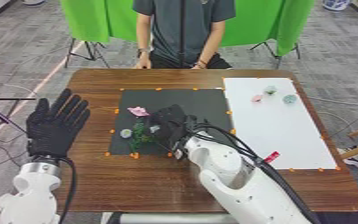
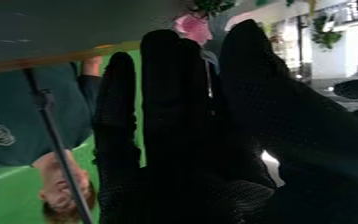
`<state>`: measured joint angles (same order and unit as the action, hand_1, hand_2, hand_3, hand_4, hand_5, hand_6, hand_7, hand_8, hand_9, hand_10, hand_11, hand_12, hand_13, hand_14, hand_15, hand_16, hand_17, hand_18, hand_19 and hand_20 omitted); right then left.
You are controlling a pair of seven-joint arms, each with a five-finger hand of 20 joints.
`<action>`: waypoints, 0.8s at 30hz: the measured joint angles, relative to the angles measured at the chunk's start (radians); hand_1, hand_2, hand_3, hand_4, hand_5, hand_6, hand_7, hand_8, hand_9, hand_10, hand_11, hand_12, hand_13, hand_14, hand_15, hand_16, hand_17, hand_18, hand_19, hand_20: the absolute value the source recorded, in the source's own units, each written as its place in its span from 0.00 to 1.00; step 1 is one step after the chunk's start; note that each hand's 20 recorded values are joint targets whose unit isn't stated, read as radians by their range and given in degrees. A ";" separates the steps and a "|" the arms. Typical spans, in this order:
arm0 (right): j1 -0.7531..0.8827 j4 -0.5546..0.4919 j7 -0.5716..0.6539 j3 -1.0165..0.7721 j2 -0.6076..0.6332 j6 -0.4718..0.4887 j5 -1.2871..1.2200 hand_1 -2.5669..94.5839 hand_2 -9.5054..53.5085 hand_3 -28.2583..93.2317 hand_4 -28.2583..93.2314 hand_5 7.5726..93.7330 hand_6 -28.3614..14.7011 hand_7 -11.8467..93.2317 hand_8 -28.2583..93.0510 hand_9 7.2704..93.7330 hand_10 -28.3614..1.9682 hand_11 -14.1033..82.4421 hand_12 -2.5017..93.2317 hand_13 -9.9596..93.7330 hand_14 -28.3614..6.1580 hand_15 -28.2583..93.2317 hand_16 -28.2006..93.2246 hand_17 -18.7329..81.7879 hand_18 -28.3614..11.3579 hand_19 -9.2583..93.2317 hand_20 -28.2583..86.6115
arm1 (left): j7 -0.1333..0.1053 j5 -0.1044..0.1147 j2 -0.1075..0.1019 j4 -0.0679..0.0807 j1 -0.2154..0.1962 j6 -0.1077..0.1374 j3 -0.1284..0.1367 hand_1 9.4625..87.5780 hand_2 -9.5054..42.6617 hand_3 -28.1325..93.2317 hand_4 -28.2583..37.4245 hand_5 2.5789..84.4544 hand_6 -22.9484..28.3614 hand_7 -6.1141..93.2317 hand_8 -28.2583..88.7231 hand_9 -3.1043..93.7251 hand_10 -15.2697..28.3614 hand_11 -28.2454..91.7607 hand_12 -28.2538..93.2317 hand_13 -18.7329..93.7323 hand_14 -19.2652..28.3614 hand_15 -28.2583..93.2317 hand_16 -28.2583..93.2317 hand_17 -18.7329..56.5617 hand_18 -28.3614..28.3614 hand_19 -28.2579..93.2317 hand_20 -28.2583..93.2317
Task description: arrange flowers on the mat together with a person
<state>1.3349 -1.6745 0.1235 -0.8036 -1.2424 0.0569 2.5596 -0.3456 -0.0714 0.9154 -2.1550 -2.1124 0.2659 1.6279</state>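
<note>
Over the black mat [image 1: 180, 95], the right hand [image 1: 168, 122] is partly closed beside the flowers, and part of the mat is hidden under it. A pink flower [image 1: 138, 111] lies just left of its fingers, with green stems and leaves [image 1: 140, 137] below. One pale flower [image 1: 127, 133] is at the left of the greenery, and another [image 1: 154, 129] is close against the hand. The left hand [image 1: 55, 122] is open at the table's left edge, away from the mat. In the right wrist view, the right hand [image 2: 171, 115] has straight fingers, with the pink flower [image 2: 193, 29] beyond their tips.
A white mat [image 1: 278, 130] covers the table's right side. Near its far end lie a small pink flower [image 1: 256, 98] and two pale green ones [image 1: 270, 90]. A red tag [image 1: 272, 157] sits beside the right arm. Orange markers line both mats.
</note>
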 measured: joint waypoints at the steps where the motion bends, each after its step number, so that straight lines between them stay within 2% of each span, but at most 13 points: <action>1: 0.000 0.000 0.005 0.000 0.000 0.001 0.000 0.60 0.00 0.84 0.00 0.53 0.70 0.42 0.07 0.55 0.59 0.42 0.25 0.61 0.68 0.63 0.54 0.44 0.26 0.78 0.52 | 0.000 0.000 -0.001 0.000 0.003 0.000 0.000 0.21 0.43 0.83 0.00 0.52 0.58 0.15 0.16 0.43 0.65 0.37 0.27 0.41 0.66 0.39 0.18 0.23 0.68 0.42 0.31; 10: 0.011 0.002 -0.001 -0.016 -0.007 0.032 0.006 0.55 0.00 0.89 0.00 0.49 0.67 0.37 0.09 0.51 0.56 0.36 0.22 0.59 0.61 0.65 0.49 0.43 0.26 0.78 0.51 | 0.003 0.004 -0.001 0.005 0.019 -0.003 -0.001 0.22 0.41 0.83 0.00 0.52 0.58 0.15 0.16 0.43 0.66 0.37 0.27 0.42 0.66 0.39 0.18 0.23 0.68 0.42 0.31; 15: 0.019 -0.007 -0.001 -0.017 -0.008 0.046 0.006 0.57 0.00 0.89 0.00 0.48 0.67 0.36 0.09 0.50 0.56 0.34 0.22 0.59 0.62 0.65 0.49 0.43 0.26 0.77 0.51 | 0.003 0.007 -0.001 0.005 0.019 -0.004 -0.001 0.30 0.31 0.82 0.00 0.53 0.58 0.15 0.16 0.43 0.65 0.37 0.27 0.42 0.66 0.40 0.18 0.23 0.68 0.43 0.31; 19: 0.024 -0.016 0.013 -0.015 -0.007 0.048 0.003 0.56 0.00 0.90 0.00 0.47 0.66 0.35 0.09 0.49 0.55 0.33 0.21 0.58 0.59 0.65 0.48 0.43 0.26 0.77 0.51 | 0.005 0.008 0.000 0.006 0.021 -0.004 -0.003 0.31 0.28 0.83 0.00 0.53 0.58 0.16 0.16 0.43 0.64 0.38 0.27 0.42 0.66 0.40 0.18 0.23 0.68 0.43 0.31; 20: 0.026 -0.018 0.015 -0.015 -0.007 0.049 0.003 0.55 0.00 0.90 0.00 0.47 0.66 0.35 0.09 0.49 0.54 0.32 0.21 0.58 0.58 0.67 0.43 0.43 0.25 0.77 0.50 | 0.006 0.008 0.000 0.006 0.021 -0.004 -0.003 0.32 0.27 0.83 0.00 0.53 0.58 0.16 0.16 0.43 0.64 0.38 0.27 0.42 0.66 0.40 0.18 0.23 0.68 0.43 0.31; 24: 0.034 -0.030 0.026 -0.016 -0.007 0.061 -0.006 0.56 0.00 0.87 0.00 0.46 0.65 0.35 0.10 0.47 0.53 0.31 0.21 0.57 0.56 0.66 0.42 0.42 0.25 0.77 0.50 | 0.009 0.008 0.001 0.006 0.019 -0.003 -0.001 0.32 0.25 0.83 0.00 0.52 0.58 0.16 0.16 0.43 0.64 0.38 0.27 0.42 0.66 0.40 0.18 0.23 0.68 0.43 0.31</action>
<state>1.3689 -1.7044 0.1499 -0.8200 -1.2492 0.1179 2.5540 -0.3362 -0.0630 0.9160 -2.1492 -2.0932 0.2625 1.6273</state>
